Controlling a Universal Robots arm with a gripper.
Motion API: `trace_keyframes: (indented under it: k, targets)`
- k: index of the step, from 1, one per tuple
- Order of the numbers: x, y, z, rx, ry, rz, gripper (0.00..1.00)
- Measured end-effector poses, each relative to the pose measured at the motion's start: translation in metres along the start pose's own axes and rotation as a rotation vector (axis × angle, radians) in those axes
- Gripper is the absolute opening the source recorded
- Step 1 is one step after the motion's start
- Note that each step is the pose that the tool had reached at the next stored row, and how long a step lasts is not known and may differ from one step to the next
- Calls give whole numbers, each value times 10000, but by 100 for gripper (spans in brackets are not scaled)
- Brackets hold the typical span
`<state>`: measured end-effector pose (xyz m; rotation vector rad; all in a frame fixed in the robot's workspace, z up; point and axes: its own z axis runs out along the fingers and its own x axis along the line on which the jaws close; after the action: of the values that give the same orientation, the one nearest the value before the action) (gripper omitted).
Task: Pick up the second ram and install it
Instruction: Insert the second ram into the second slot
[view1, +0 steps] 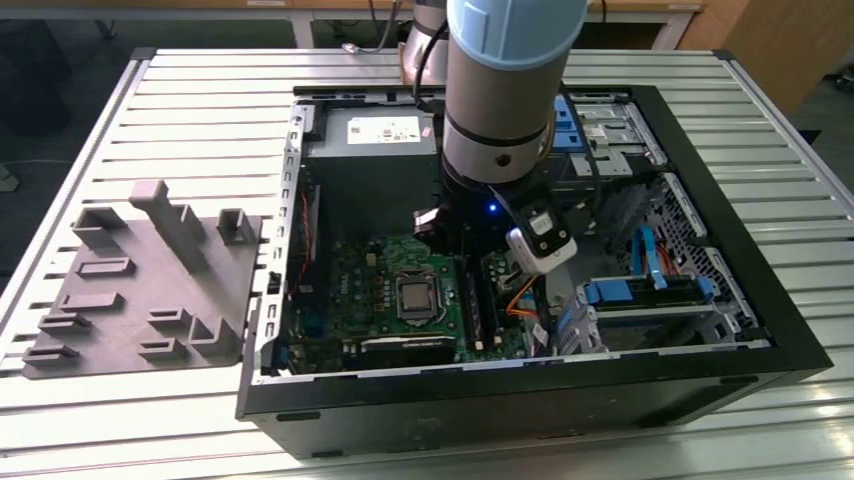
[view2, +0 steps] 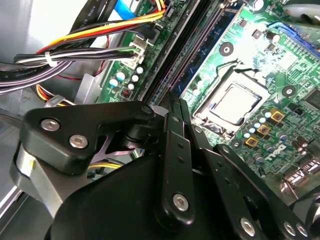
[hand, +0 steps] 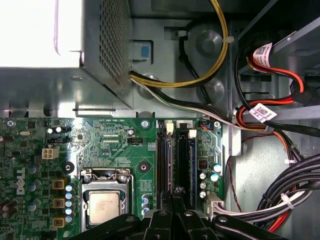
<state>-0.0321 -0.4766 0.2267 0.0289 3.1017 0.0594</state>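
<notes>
One end effector (hand: 172, 197) low over the motherboard's (hand: 115, 140) memory slots (hand: 164, 165).
Fingers pressed together, tips at the slots, lower centre of first wrist view.

Computer case (view1: 747, 330) on table (view1: 200, 90), motherboard (view1: 360, 300) inside, fixture block (view1: 147, 280) beside it toward exterior view's left

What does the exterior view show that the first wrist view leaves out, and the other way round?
Exterior view's own: the slatted table, the gray moulded fixture on the exterior view's left, the arm reaching down into the open computer case, and the blue drive brackets.
First wrist view's own: the perforated power supply wall, the yellow cable looping above the board, and the tagged red cables.
Shared: the green motherboard, its processor socket, and the black memory slots with the gripper over them.
</notes>
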Motion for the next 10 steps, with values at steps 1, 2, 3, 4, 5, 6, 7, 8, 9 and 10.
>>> trace_keyframes:
  k: [1,2,3,4,5,6,7,8,9,10]
  targets:
    - [0,0,4,1,-2,-1,12]
    - [1,-1,4,3,-1,-1,12]
    - [1,-1,4,4,-1,0,12]
    - [1,0,6,5,-1,0,12]
    - [2,-1,11,3,-1,1,12]
    - [2,-1,12,3,-1,0,12]
    - [2,-1,14,3,-1,1,12]
    - [2,-1,17,1,-2,1,12]
    - [2,-1,19,1,-2,2,12]
    - [2,-1,21,3,-1,5,12]
